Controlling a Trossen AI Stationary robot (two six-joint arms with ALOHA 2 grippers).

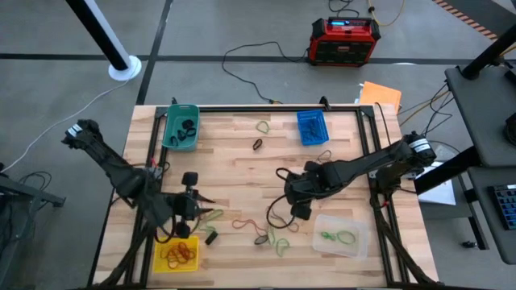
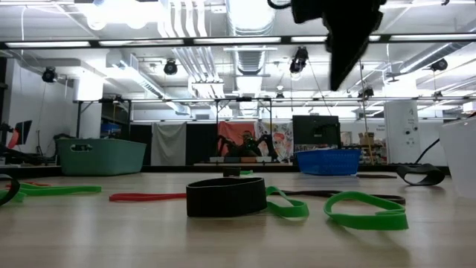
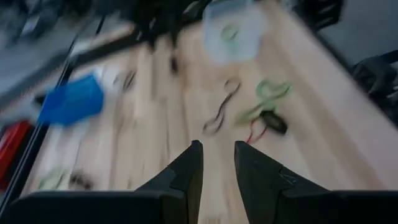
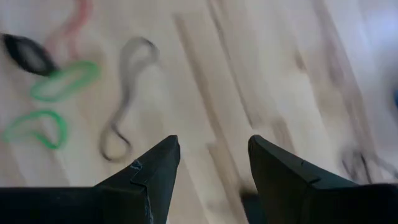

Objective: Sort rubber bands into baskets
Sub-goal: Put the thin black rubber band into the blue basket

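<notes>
Grey floor [image 1: 242, 28], bright ceiling lights [image 2: 111, 11]

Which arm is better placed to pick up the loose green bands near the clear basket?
Right, probably. The right pincer hangs open beside the green bands, with the clear basket close by. The left pincer sits farther off, near the yellow basket.
</notes>
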